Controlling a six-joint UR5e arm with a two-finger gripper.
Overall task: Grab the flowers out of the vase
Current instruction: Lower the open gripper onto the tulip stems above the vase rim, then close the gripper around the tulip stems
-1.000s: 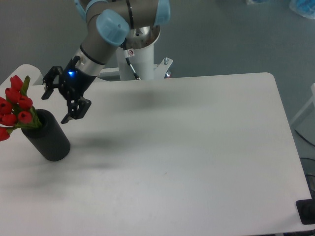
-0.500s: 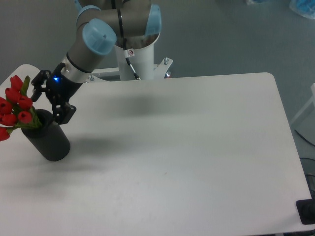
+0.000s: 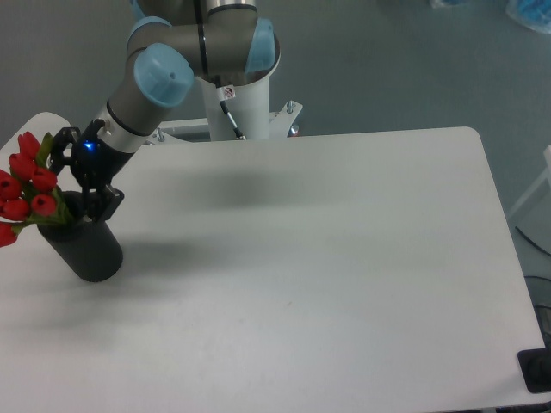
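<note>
Movement: your gripper (image 3: 76,182) has swung further left over the last second, from open table near the vase's right side to right over the vase's mouth, beside the flowers.
Arm: you can see the grey links with pale blue joint caps reaching down-left from the white pedestal (image 3: 240,101) at the table's back edge.
Gripper: black, with a small blue light glowing on its body; it sits at the rim of the vase, tilted toward the blooms.
Fingers: spread apart and holding nothing; one finger (image 3: 59,149) stands up by the upper buds, the other (image 3: 109,200) hangs at the vase's right rim.
Flowers: the red tulip bunch (image 3: 26,191) leans out to the left from the vase's opening, green leaves showing between the buds; the lowest bud is cut by the left edge.
Contact: you can't quite tell whether the upper finger touches a bud or only overlaps it, since dark parts merge there.
Vase: the matte black cylinder (image 3: 86,244) stands near the table's left edge, appearing to tilt in this view.
Table: the white top (image 3: 327,258) carries soft shadows of the arm.
</note>
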